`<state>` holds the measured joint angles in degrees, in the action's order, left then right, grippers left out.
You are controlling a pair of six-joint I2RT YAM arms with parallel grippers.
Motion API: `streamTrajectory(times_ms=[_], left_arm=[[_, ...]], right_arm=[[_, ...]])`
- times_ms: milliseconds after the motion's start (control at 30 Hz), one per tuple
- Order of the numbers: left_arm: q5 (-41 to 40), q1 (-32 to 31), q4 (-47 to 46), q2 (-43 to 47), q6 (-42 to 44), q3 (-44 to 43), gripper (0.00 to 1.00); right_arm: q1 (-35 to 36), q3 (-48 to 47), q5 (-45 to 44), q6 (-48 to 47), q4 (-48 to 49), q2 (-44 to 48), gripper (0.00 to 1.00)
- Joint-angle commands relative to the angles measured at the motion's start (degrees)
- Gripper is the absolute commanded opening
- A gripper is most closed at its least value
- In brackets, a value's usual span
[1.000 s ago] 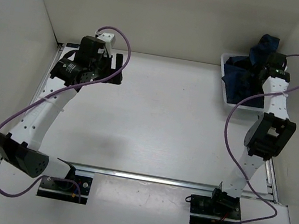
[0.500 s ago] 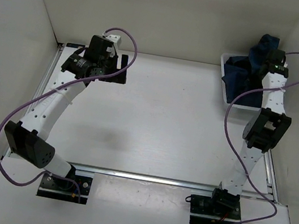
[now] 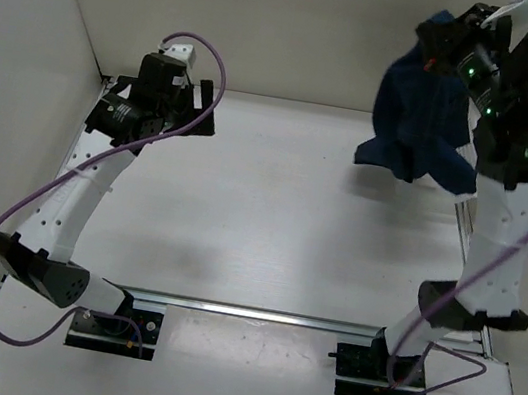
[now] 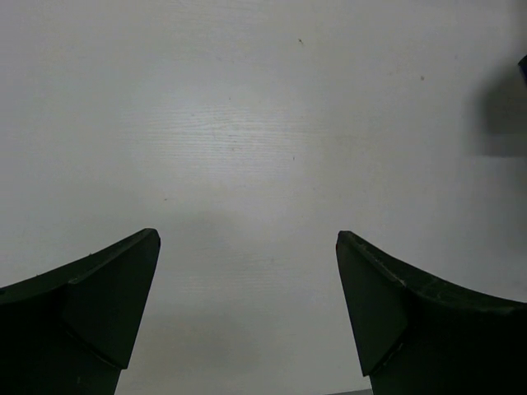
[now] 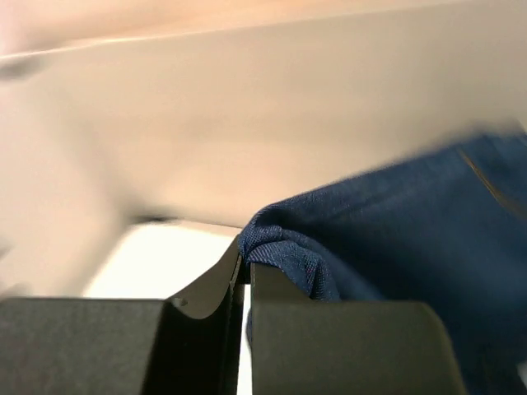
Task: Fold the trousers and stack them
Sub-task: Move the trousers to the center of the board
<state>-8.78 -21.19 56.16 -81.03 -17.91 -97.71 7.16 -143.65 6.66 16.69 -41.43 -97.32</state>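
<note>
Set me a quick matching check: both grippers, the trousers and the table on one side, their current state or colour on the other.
Column one:
1. left gripper
2. right gripper
3. trousers
4. table

Column two:
A. white surface
B. dark blue, hanging bunched in the air
C. open, holding nothing
D. shut on a fold of denim

Pairs: 1-C, 2-D, 3-B, 4-A
</note>
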Motion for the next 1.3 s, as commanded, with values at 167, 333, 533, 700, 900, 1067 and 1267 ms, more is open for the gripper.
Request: streamTrajectory(times_ms=[167, 333, 533, 700, 900, 1067, 1267], left_arm=[[-9.4, 11.9, 9.6, 5.6, -8.9, -4.1, 1.0], [-4.1, 19.5, 13.4, 6.2, -9.0, -2.8, 1.0], [8.2, 17.9, 12.1, 11.5, -4.1, 5.2, 0.96], [12.5, 11.7, 6.7, 18.3, -10.3, 29.3, 0.85], [13.9, 7.3, 1.0, 17.9, -23.7, 44.3, 1.0], [14.4, 6.8, -2.8, 8.4, -30.2, 46.2, 1.0], [12.0, 6.8, -6.9, -2.3, -33.5, 46.7, 1.0]], right_arm=[[26.7, 28.2, 4.4, -5.8, 4.7, 11.3, 0.01], [32.0, 47.1, -6.2, -0.8, 3.5, 17.5, 0.81], [17.4, 66.5, -9.3, 5.2, 3.2, 34.3, 0.92], [10.8, 74.8, -9.4, 8.5, -3.4, 37.8, 0.0], [9.3, 81.6, -6.2, 10.7, 0.6, 31.3, 0.61], [11.2, 70.9, -6.2, 9.4, 3.5, 13.8, 0.86], [16.7, 48.9, -16.0, 6.4, -1.4, -9.9, 0.82]])
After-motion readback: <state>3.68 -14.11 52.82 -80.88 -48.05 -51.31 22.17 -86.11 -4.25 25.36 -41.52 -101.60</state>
